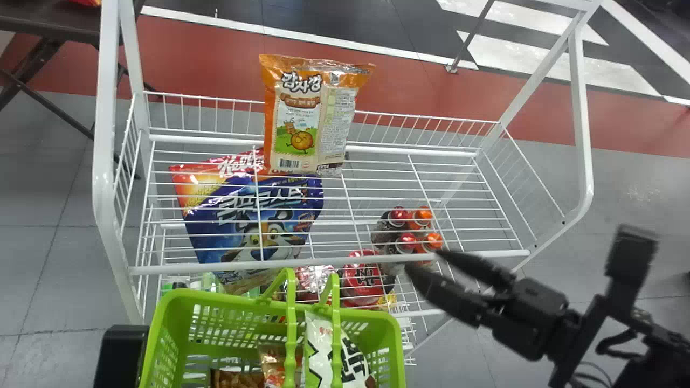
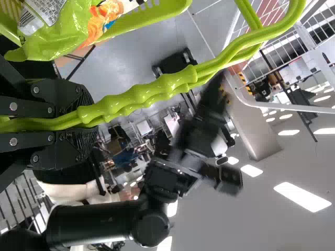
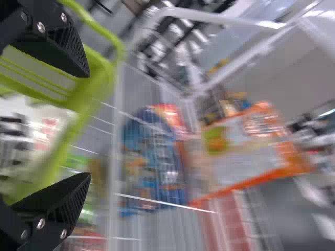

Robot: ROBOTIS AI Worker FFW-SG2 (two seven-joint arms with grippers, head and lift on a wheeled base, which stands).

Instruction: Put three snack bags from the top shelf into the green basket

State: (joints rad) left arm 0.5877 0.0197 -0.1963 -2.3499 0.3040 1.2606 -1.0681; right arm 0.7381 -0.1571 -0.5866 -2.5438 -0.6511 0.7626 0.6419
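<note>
One snack bag, cream with orange ends and a cartoon on its front (image 1: 302,118), stands upright on the top shelf of the white wire rack (image 1: 329,262), near the back rail. I have my right gripper (image 1: 426,261) by the rack's front edge, to the right of the green plastic basket (image 1: 396,345). Its two flat black fingers (image 3: 68,204) are apart.

My left gripper (image 1: 121,355) is at the basket's left side in the head view; in the left wrist view I see my left gripper (image 2: 86,117) with its fingers clamped on the ribbed green handles (image 2: 136,99).

The basket is in front of the rack, and in it lie a white packet with bold black lettering (image 1: 329,350), a small brown and orange packet (image 1: 275,361) and a glossy bright-green packet (image 2: 68,31).

Through the wires, below the top shelf, I see a blue cereal bag with a tiger (image 1: 259,221), a group of bottles with red and orange caps (image 1: 409,231), and a red round package (image 1: 364,277).
</note>
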